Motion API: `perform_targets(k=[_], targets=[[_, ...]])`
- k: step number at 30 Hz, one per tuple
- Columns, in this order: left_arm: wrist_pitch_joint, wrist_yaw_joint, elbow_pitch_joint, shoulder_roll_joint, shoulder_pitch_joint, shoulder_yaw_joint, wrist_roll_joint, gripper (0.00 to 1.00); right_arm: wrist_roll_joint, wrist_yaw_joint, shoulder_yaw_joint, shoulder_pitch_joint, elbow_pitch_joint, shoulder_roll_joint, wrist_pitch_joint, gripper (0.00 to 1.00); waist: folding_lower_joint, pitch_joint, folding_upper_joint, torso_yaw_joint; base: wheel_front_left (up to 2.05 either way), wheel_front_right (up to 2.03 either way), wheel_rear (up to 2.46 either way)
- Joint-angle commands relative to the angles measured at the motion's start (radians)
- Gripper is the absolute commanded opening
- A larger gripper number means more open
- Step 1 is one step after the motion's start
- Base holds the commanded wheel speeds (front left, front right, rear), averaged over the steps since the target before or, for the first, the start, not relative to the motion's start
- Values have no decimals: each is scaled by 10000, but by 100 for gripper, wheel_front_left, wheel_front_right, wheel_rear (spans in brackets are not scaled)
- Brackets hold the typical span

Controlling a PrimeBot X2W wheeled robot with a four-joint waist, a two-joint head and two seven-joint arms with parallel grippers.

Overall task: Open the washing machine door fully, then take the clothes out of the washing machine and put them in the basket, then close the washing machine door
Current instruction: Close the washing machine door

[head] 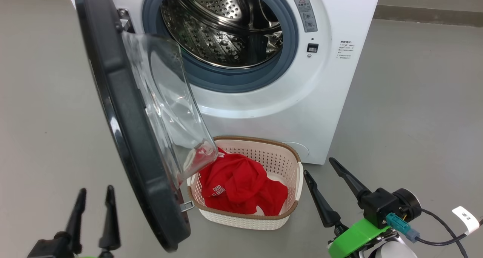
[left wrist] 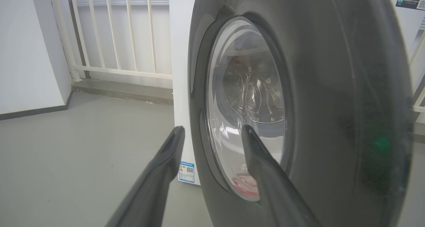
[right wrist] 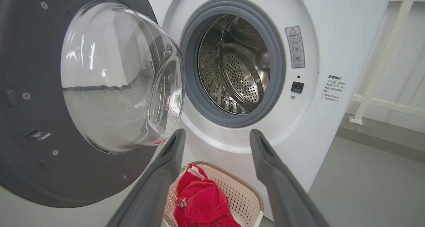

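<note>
Head view: washing machine door (open) partly hides basket of clothes.

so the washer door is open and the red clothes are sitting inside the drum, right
No. The washing machine door is open, but the clothes lie in the basket, not in the drum; the head view shows it.

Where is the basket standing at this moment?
In the head view, the basket stands on the floor right before the washing machine, below its round opening, with the red clothes inside; the open door hangs at its left.
</note>
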Motion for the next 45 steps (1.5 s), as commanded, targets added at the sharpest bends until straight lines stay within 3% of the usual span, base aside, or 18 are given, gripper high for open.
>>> perform_targets(k=[1,11,16,19,23,24,28,32,38,45], targets=[[-120,-83,-188,136,-147,350,50,0,58,63,192,-318,-251,30,-65,100,0,1,-1,-12,0,0,0],[198,-485,-496,-99,-862,793,-1573,0,173,63,139,-389,-246,30,-65,100,0,72,-1,-20,0,0,0],[1069,-781,-685,-351,-1650,1448,-4031,0,338,63,204,-436,-228,30,-65,100,0,77,-1,-66,0,0,0],[1961,-719,-830,-450,-2146,1837,-5886,0,373,63,224,-469,-226,30,-65,100,0,107,-1,-117,0,0,0],[3240,-58,-1068,-527,-2783,2388,-8901,0,478,63,270,-523,-216,30,-65,100,0,171,-1,-240,0,0,0],[3240,-58,-1068,-527,-2783,2388,-8901,0,478,63,270,-523,-216,30,-65,100,0,171,-1,-240,0,0,0],[4303,977,-1402,-543,-3143,2652,-11324,0,538,63,271,-579,-231,30,-65,100,0,251,-1,-360,0,0,0],[4952,1895,-1908,-546,-3191,2677,-12927,0,544,63,257,-591,-251,30,-65,100,0,321,-1,-463,0,0,0],[5487,2659,-2625,-548,-2999,2416,-13693,0,564,63,257,-633,-260,30,-65,100,0,419,-1,-561,0,0,0],[5674,2904,-2883,-548,-2886,2133,-13956,0,643,63,326,-682,-276,30,-65,100,0,466,-1,-687,0,0,0]])
